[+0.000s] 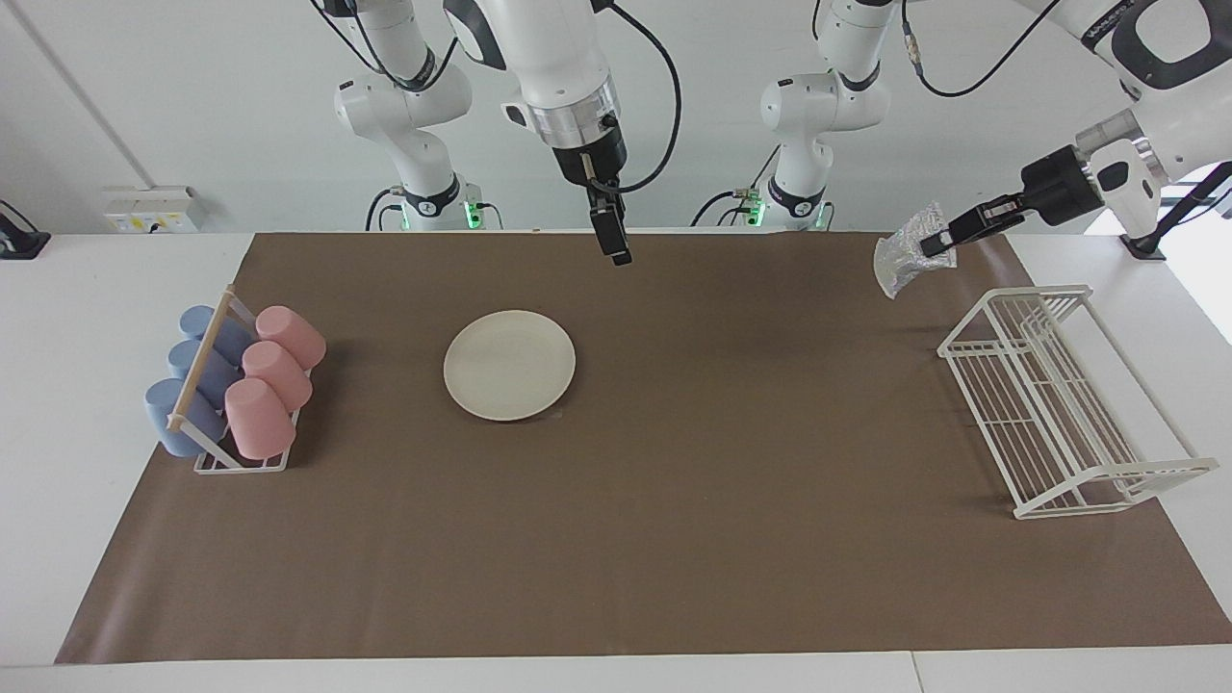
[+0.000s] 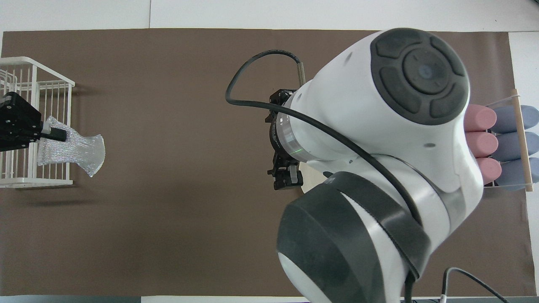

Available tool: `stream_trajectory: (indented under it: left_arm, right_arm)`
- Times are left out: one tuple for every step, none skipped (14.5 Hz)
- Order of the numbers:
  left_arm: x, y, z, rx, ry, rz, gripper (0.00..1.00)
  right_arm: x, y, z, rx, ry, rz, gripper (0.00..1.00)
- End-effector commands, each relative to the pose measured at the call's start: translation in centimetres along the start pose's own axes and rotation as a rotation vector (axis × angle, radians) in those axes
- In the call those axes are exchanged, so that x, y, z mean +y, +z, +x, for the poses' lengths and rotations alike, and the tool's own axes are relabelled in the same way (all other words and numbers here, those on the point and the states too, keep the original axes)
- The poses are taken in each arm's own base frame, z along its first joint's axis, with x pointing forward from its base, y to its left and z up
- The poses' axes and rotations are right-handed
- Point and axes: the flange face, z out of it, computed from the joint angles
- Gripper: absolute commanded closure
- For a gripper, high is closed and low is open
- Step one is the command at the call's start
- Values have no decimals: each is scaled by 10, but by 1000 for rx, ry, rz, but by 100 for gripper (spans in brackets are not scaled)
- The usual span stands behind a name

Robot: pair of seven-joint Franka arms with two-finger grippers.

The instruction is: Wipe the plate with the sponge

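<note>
The sponge (image 1: 903,260) hangs in the air, pinched at one end by the left claw (image 1: 936,244). Its long axis runs level from the fingertips toward the middle of the desk (image 1: 731,539), and its free end fans out wider than the gripped end, drooping a little in the facing view. It is over the brown mat (image 1: 674,462) at the left arm's end of the desk, just off the inner side of the white wire rack (image 1: 1064,404). The left claw's fingertips are pressed together on the sponge's end. The left arm comes down from high above that end of the desk, its forearm sloping down and its wrist tilted, so the claw points slantwise down toward the centre.

The plate (image 1: 509,365) lies flat on the mat, toward the right arm's end, well apart from the sponge. In the overhead view it is almost wholly covered by the right arm.

The right claw (image 1: 618,248) hangs over the mat between the plate and the desk's middle, over ground a little farther from the robots than the plate's centre. It holds nothing and its fingers stand apart. The right arm reaches out high from its base, its wrist turned straight down so the claw points at the mat.

A cup rack (image 1: 226,404) with pink cups (image 1: 274,380) and blue cups (image 1: 188,385) lying on their sides stands at the right arm's end, beside the plate.
</note>
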Motion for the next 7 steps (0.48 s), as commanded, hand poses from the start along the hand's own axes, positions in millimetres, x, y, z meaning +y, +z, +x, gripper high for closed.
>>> stream_trajectory:
  left_arm:
    - [-41, 44, -34, 28, 1, -235, 100]
    - [-48, 52, -39, 40, -9, -316, 100]
    - [-50, 58, -44, 49, -18, -388, 100]
    - [-49, 66, -48, 33, -11, -438, 100]
    - [-42, 75, -50, 13, 27, -471, 100]
    - [-34, 92, -52, -17, 65, -493, 100]
    - [-34, 107, -53, -36, 113, -517, 100]
  right_arm:
    - [2, 0, -19, -46, 6, 33, 0]
    - [12, 11, -31, -53, -13, 43, 0]
    - [21, 17, -40, -65, -24, 63, 0]
    - [30, 24, -46, -72, -27, 72, 0]
    - [44, 33, -56, -77, -46, 76, 0]
    - [49, 38, -58, -82, -49, 87, 0]
    - [56, 44, -64, -94, -60, 101, 0]
